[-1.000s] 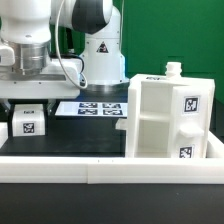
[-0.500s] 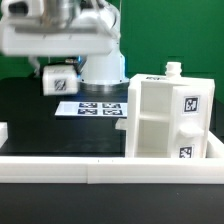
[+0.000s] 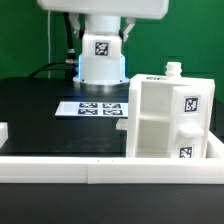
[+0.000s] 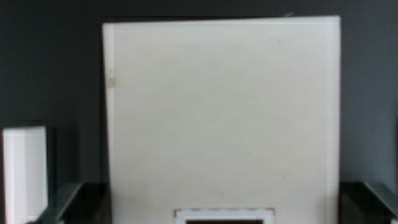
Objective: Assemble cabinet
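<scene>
The cabinet body (image 3: 165, 115), a large white box with square tags on its side, stands upright at the exterior view's right, with a small white knob (image 3: 173, 68) on top. My gripper (image 4: 222, 205) is shut on a thick white block (image 4: 222, 110), which fills most of the wrist view between the two dark fingers (image 4: 80, 200). In the exterior view the block's tag (image 3: 100, 45) shows high up in front of the arm's base, left of the cabinet body and well above the table. The gripper itself is mostly cut off at that view's top edge.
The marker board (image 3: 95, 107) lies flat on the black table left of the cabinet body. A low white rim (image 3: 100, 170) runs along the front, with a white piece (image 3: 3, 130) at the left edge. Another white shape (image 4: 22, 170) shows beside the block in the wrist view.
The gripper has risen from low at the exterior view's left and moved up and right with the tagged block, which now hangs in front of the arm's base.
</scene>
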Robot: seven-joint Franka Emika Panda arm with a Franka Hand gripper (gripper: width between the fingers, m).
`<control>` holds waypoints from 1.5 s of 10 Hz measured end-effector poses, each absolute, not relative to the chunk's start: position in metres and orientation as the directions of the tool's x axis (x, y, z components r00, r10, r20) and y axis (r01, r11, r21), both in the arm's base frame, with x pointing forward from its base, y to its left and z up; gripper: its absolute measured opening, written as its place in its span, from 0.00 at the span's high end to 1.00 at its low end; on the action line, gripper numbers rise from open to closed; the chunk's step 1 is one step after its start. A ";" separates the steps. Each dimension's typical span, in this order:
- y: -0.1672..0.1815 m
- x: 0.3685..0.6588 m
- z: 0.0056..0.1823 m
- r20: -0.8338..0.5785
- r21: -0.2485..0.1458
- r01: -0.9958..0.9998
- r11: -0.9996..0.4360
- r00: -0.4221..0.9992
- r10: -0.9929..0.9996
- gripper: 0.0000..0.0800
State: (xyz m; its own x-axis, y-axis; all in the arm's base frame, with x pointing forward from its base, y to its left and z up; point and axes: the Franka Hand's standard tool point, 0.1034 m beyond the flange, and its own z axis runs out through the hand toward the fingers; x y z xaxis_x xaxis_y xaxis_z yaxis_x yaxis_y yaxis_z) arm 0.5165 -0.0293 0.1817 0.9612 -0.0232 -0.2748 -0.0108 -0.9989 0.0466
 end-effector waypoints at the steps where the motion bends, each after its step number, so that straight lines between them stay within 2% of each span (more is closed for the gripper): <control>1: -0.030 0.515 0.181 -0.277 0.046 -0.012 -0.999 0.961 -0.024 0.30; 3: -0.029 0.515 0.181 -0.278 0.046 -0.011 -0.999 0.960 -0.024 0.30; 5: -0.023 0.514 0.170 -0.284 0.052 -0.017 -0.998 0.958 -0.031 0.30; 10: 0.047 0.572 0.186 -0.230 0.085 -0.034 -0.996 0.972 -0.052 0.30; 15: 0.051 0.575 0.186 -0.224 0.084 -0.026 -0.996 0.974 -0.045 0.30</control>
